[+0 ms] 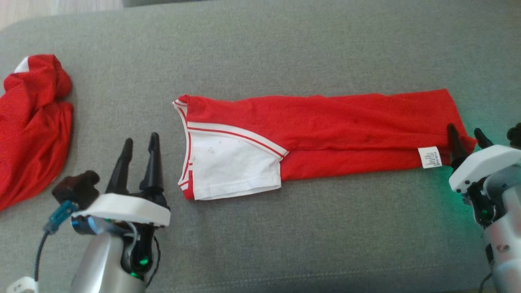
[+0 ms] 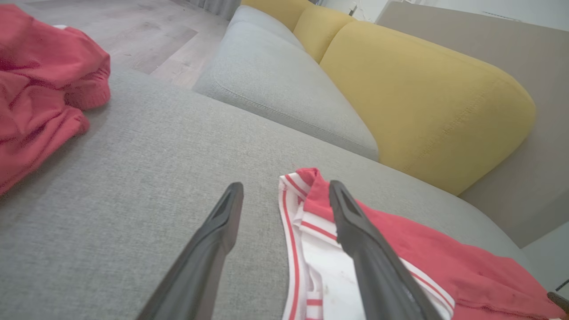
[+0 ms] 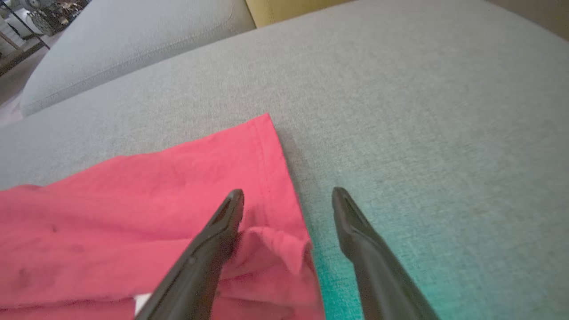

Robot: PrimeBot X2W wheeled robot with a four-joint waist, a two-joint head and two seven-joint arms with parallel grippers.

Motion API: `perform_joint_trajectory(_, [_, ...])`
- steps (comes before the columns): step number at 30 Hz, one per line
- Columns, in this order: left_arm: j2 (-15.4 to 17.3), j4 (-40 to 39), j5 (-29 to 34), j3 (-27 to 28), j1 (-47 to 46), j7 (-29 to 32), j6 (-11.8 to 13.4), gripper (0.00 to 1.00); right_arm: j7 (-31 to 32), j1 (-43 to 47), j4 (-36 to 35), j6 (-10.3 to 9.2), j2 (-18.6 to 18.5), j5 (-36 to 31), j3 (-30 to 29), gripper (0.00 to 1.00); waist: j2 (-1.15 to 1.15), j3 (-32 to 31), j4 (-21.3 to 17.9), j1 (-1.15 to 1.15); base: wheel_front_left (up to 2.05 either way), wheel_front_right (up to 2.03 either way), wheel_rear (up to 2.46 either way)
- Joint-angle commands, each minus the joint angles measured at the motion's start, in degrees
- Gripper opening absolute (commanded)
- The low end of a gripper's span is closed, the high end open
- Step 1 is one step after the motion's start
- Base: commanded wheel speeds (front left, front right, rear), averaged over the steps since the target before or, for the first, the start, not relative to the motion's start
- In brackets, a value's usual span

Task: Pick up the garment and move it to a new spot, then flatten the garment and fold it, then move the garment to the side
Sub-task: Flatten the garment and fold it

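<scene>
Grey sofa seat (image 1: 285, 49) carries the red garment (image 1: 325, 122), folded to a long strip at ctr. R claw (image 1: 464, 128) at its 3 o'clock end, wide, one finger over the hem. L claw (image 1: 141, 137) at 8 o'clock, wide, empty. Other red cloth (image 1: 32, 122) at 9 o'clock.

The red T-shirt (image 1: 333, 118) lies flat on the grey sofa cushion (image 1: 285, 49), folded lengthwise into a long band. Its white sleeve (image 1: 232, 167), trimmed in red stripes, lies at the left end; a white care label (image 1: 430, 157) shows near the right hem.
</scene>
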Motion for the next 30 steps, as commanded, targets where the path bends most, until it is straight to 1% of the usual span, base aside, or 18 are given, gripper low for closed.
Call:
perform_joint_trajectory(1, [0.4,-1.4,0.5,2.5,-2.9,-0.4,-0.2,1.00,0.3,-1.8,-1.1,0.11,-0.2,-0.4,0.6,1.00,0.00,0.7,0.3,0.00,0.00,0.00,0.00])
perform_joint_trajectory(8, [0.0,-1.1,1.5,3.9,-4.4,-0.4,-0.8,1.00,4.1,-3.9,1.8,0.11,0.4,-0.3,0.7,1.00,0.00,2.0,0.5,0.00,0.00,0.00,0.00])
perform_joint_trajectory(16, [-0.2,-0.7,2.0,4.7,-5.2,-0.4,-1.2,1.00,6.9,-3.7,2.1,0.11,0.9,1.8,2.3,1.00,0.00,2.2,0.1,0.00,0.00,0.00,0.00])
perform_joint_trajectory(17, [-0.2,-0.7,2.0,4.7,-5.2,-0.4,-1.3,1.00,7.2,-3.6,1.9,0.11,0.8,2.2,2.6,0.46,0.00,2.2,0.1,0.00,0.00,0.00,0.00])
perform_joint_trajectory(18, [-0.2,-0.6,2.1,4.9,-5.3,-0.4,-1.3,1.00,7.3,-3.6,1.8,0.11,0.7,2.5,2.8,0.05,0.00,2.2,0.0,0.00,0.00,0.00,0.00])
perform_joint_trajectory(19, [-0.2,-0.6,2.1,5.0,-5.3,-0.4,-1.3,1.00,7.4,-3.5,1.7,0.11,0.5,2.8,2.9,0.00,0.00,2.2,0.0,0.00,0.00,0.00,0.00])
perform_joint_trajectory(25, [-0.3,-0.4,2.4,5.8,-5.6,-0.4,-1.5,1.00,5.7,-3.5,1.8,0.11,-1.9,3.6,1.6,0.00,0.00,2.1,0.0,0.00,0.00,0.00,0.00])
perform_joint_trajectory(30, [-0.3,-0.4,2.5,6.1,-5.5,-0.4,-1.5,1.00,3.6,-4.0,3.5,0.11,-4.4,1.7,-0.3,0.00,0.00,1.6,0.0,0.00,0.00,0.00,0.00])
